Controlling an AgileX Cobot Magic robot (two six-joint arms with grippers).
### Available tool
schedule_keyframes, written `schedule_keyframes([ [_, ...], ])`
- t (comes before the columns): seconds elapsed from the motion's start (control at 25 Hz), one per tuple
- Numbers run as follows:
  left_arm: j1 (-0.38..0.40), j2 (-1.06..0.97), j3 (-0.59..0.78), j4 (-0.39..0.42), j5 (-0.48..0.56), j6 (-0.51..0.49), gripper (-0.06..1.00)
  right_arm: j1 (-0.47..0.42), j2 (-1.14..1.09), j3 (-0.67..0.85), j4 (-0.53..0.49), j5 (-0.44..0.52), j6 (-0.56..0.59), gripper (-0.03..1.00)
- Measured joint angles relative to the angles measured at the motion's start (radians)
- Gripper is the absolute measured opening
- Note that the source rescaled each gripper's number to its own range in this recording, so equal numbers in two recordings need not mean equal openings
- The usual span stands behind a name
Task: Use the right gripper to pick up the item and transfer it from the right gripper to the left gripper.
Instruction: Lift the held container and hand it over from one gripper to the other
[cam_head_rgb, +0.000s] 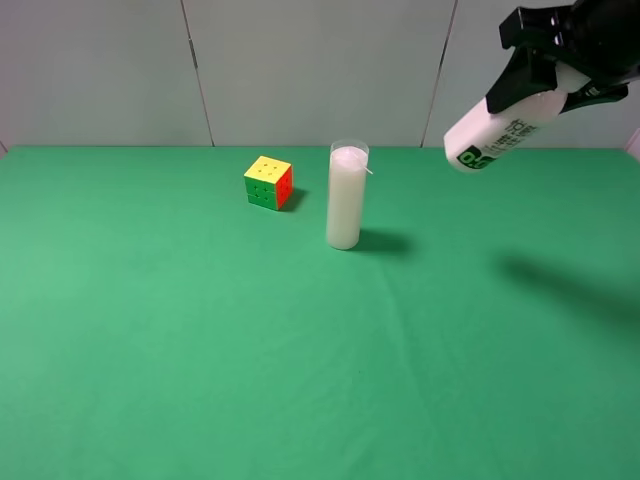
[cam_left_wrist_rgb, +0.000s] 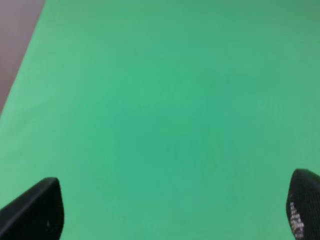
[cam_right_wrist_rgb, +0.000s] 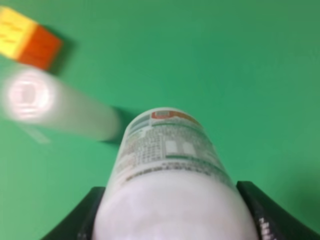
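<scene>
**Bottle held aloft in the right hand, left hand spread wide**

The right hand (cam_head_rgb: 548, 88) is clamped on the bottle (cam_head_rgb: 488, 136) and holds it in the air over the far right part of the desk (cam_head_rgb: 200, 350). The bottle is tilted, with its free end pointing down towards the candle (cam_head_rgb: 345, 200), and it touches nothing but the hand. Its shadow falls on the green cover near the right edge of the high view.

From the right wrist camera, 2 black fingers (cam_right_wrist_rgb: 75, 220) press against opposite sides of the plain white end of the bottle (cam_right_wrist_rgb: 170, 170). The label wraps the far half. It shows a red band at its end, blocks of fine grey print below that and a thin green line. The picture is too blurred for a single word or brand to be read. In the high view the label carries large green characters and small dark print, also illegible.

The candle (cam_right_wrist_rgb: 60, 107) stands upright in clear glass mid-desk. The puzzle cube (cam_head_rgb: 268, 182) sits just to its left and slightly farther back, yellow on top with green and red-orange sides, apart from the candle.

The left hand (cam_left_wrist_rgb: 170, 215) has its 2 fingers (cam_left_wrist_rgb: 37, 210) far apart, with green desk cover between them. 1 fingertip bears small white marks that are unreadable.
</scene>
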Motion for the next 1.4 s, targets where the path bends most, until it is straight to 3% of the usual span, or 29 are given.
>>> schedule_keyframes([
  [0.48,0.0,0.0,0.0,-0.005,0.0,0.002,1.0,0.0,-0.01,-0.018,0.31,-0.036,-0.327,0.03],
  [0.64,0.0,0.049,-0.014,-0.119,-0.041,0.077,1.0,0.0,-0.01,-0.018,0.386,-0.072,-0.408,0.03],
  [0.8,0.0,0.212,-0.045,-0.307,-0.257,0.209,1.0,0.0,-0.01,-0.018,0.397,-0.08,-0.428,0.03],
  [0.96,-0.009,0.399,-0.075,-0.516,-0.423,0.466,1.0,0.0,-0.01,-0.018,0.398,-0.085,-0.438,0.03],
  [1.08,-0.035,0.518,-0.086,-0.631,-0.499,0.724,1.0,0.0,-0.01,-0.018,0.398,-0.088,-0.441,0.03],
  [1.2,-0.065,0.634,-0.098,-0.73,-0.54,1.009,1.0,0.0,-0.01,-0.018,0.398,-0.089,-0.442,0.03],
  [1.4,-0.106,0.811,-0.102,-0.911,-0.577,1.375,1.0,0.0,-0.01,-0.018,0.398,-0.089,-0.442,0.03],
])
